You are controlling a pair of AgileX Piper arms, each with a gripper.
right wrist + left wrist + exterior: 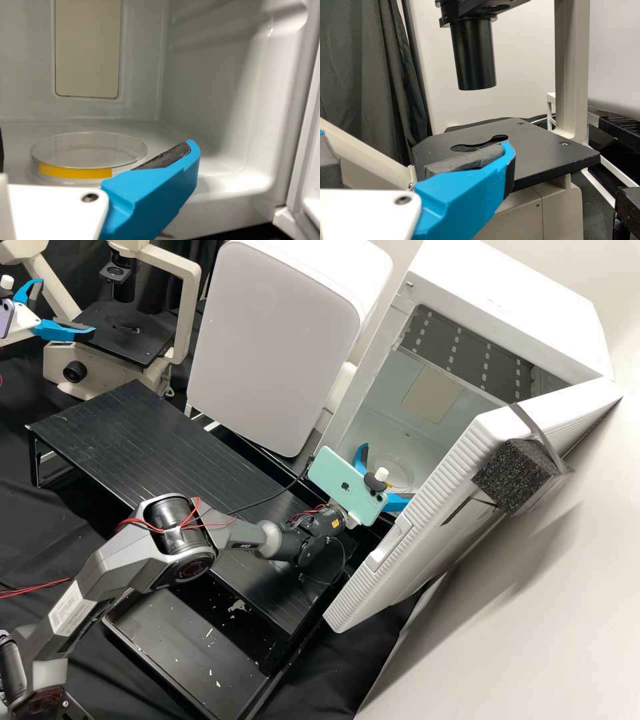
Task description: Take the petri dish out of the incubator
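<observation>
"Spotted the clear, round petri dish with a yellow strip (pixel 89 156)?"
"Lay inside the white, boxy incubator (pixel 507 320), near the blue-fingered right gripper (pixel 389 471)."
"Clamped?"
"No, stood open and empty, like the blue-fingered left gripper (pixel 68 307)."
"Risked what?"
"Skidding, if nudged by one finger first; tilting, if pinched too high."

You have a clear petri dish (pixel 90 151) with a yellow strip (pixel 75 171), a white incubator (pixel 513 313) and a mint-green phone (pixel 340 488).
</observation>
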